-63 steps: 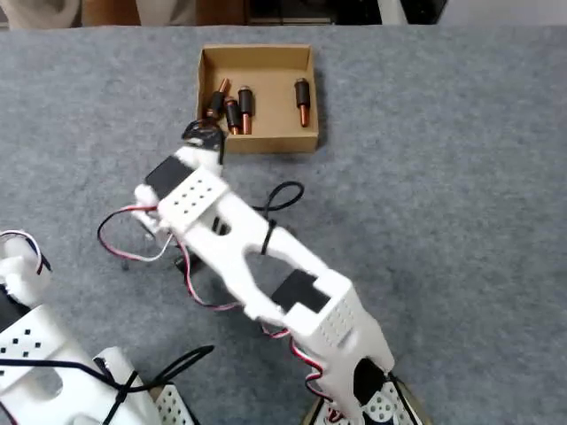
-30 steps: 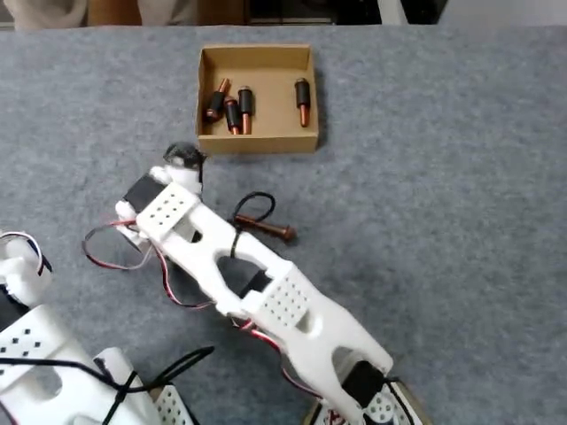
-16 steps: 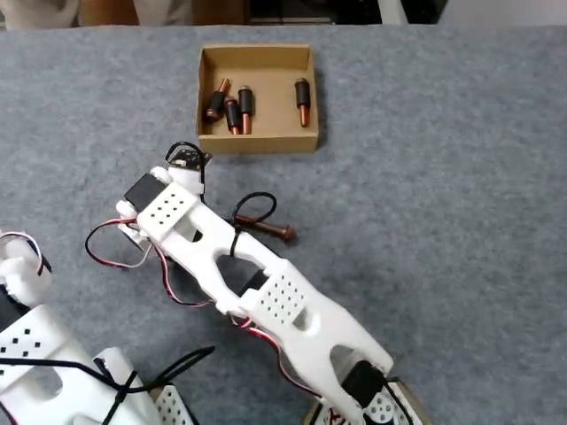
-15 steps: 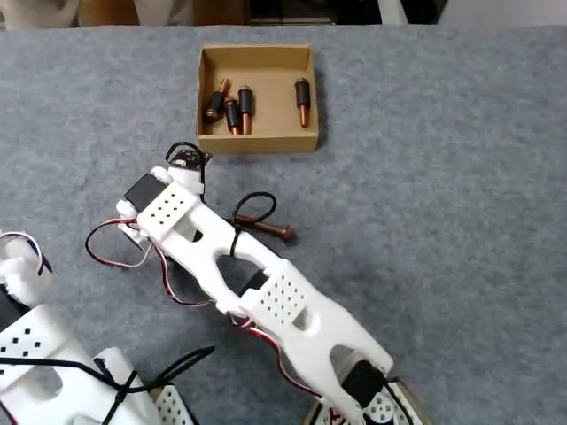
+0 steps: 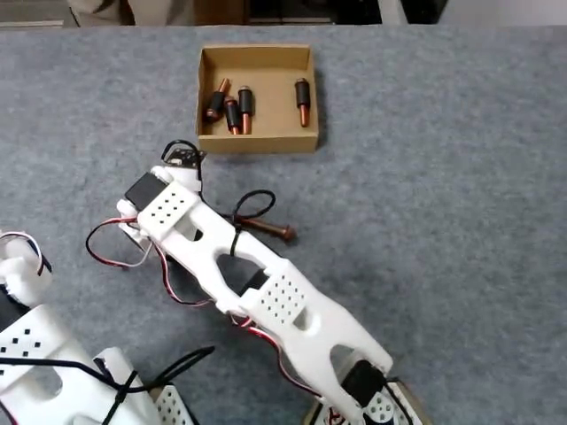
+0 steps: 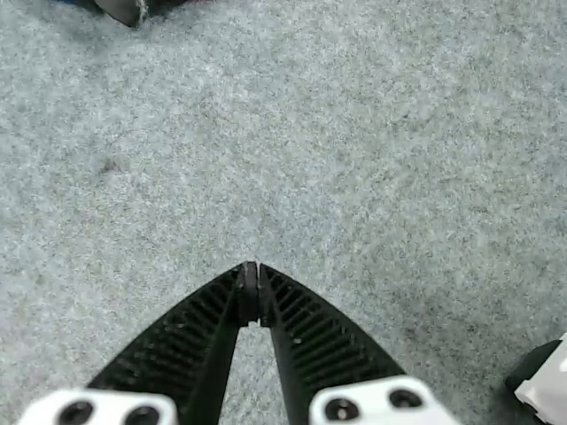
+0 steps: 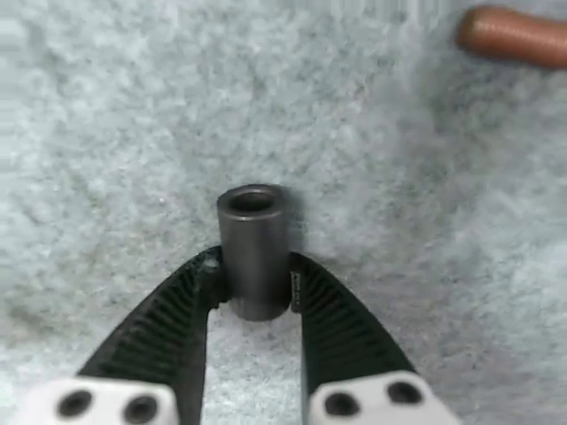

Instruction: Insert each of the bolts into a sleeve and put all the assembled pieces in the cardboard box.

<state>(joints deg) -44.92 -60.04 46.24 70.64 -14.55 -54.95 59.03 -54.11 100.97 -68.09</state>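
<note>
Since two seconds ago the right arm has drawn back from the cardboard box (image 5: pixel 257 143), uncovering a copper bolt (image 5: pixel 268 229) that lies on the grey felt (image 5: pixel 443 221) beside the arm. The right gripper (image 5: pixel 182 158) sits well short of the box's front wall. Four assembled pieces (image 5: pixel 232 104), dark collars on copper shanks, lie inside, three together and one apart. From the left wrist, the left gripper (image 6: pixel 251 282) has ribbed black fingers pressed tip to tip on nothing, above fuzzy cloth. From the right wrist, ribbed fingers clamp a smooth dark sleeve (image 7: pixel 254 243), its open bore plain at this range, with the bolt's rounded end well apart.
</note>
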